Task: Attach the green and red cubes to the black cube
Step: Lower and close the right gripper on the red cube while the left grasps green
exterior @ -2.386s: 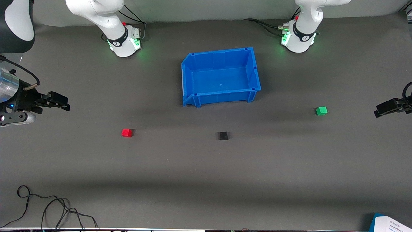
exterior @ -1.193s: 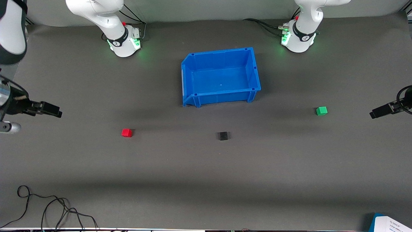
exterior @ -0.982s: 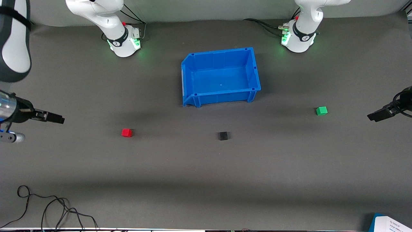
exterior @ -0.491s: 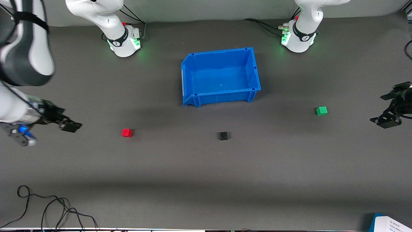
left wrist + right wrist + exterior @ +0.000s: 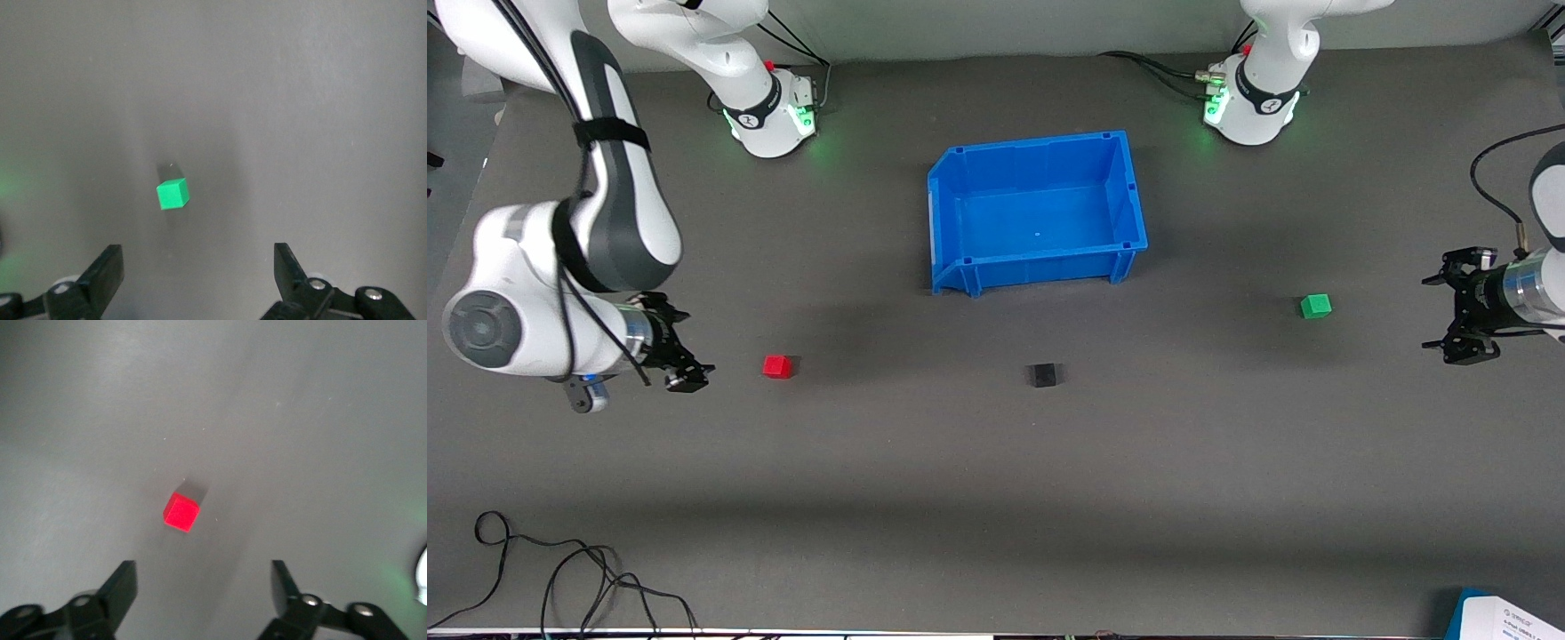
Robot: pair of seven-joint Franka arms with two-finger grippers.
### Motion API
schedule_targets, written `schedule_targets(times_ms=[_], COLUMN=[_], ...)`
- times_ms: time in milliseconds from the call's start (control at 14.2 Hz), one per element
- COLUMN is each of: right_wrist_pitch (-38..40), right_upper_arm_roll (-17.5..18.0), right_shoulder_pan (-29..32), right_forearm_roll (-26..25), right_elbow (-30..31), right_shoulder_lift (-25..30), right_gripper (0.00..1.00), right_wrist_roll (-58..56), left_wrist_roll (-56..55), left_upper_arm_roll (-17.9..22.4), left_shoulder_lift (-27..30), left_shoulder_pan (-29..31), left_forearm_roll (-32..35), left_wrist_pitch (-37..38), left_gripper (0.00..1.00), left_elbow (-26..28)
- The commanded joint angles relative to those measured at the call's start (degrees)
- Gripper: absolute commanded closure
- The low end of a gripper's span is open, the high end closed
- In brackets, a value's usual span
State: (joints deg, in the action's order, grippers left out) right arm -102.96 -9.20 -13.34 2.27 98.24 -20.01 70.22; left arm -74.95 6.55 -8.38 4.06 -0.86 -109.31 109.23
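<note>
Front view shows you one red cube [image 5: 777,366] beside the spread right gripper [image 5: 680,353]; one green cube [image 5: 1315,306] near the spread left gripper [image 5: 1458,306]; one black cube [image 5: 1042,375] between.

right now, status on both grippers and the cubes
Left gripper open, short of green cube. Right gripper open, short of red cube. Black cube alone mid-table, nothing attached. Path between cubes unobstructed.

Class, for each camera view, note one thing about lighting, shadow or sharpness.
Front view: green lamps glow at both arm bases; blue bin casts a soft shadow. Left wrist view: green cube sharp, small shadow beside it, faint green tint at one edge. Right wrist view: red cube slightly soft, short shadow.
</note>
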Motion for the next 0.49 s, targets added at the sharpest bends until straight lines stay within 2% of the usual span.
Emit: schedule_targets(times_ms=[0,211,421], right_wrist_pitch=[-8.81,-22.68,-32.62], right_upper_arm_roll=[-0.38,-0.38,-0.29], right_shoulder_pan=[-1.25,-1.34,-1.07], right_forearm_roll=[0.63,0.72,1.94], right_elbow=[9.49,19.07,22.95], right_shoulder_lift=[1.99,1.91,-0.02], right_gripper=[0.11,0.03,0.02], right_wrist_roll=[5.88,8.52,9.23], left_wrist_roll=[-1.52,-7.47,-10.39], left_upper_arm_roll=[-0.22,-0.22,-0.39], left_shoulder_lift=[7.67,8.12,7.77], left_shoulder_pan=[1.83,1.74,1.12], left_forearm_roll=[-0.37,-0.37,-0.37], left_wrist_pitch=[-9.14,-19.5,-25.93], left_gripper=[0.0,0.0,0.01], left_elbow=[13.18,20.65,25.14])
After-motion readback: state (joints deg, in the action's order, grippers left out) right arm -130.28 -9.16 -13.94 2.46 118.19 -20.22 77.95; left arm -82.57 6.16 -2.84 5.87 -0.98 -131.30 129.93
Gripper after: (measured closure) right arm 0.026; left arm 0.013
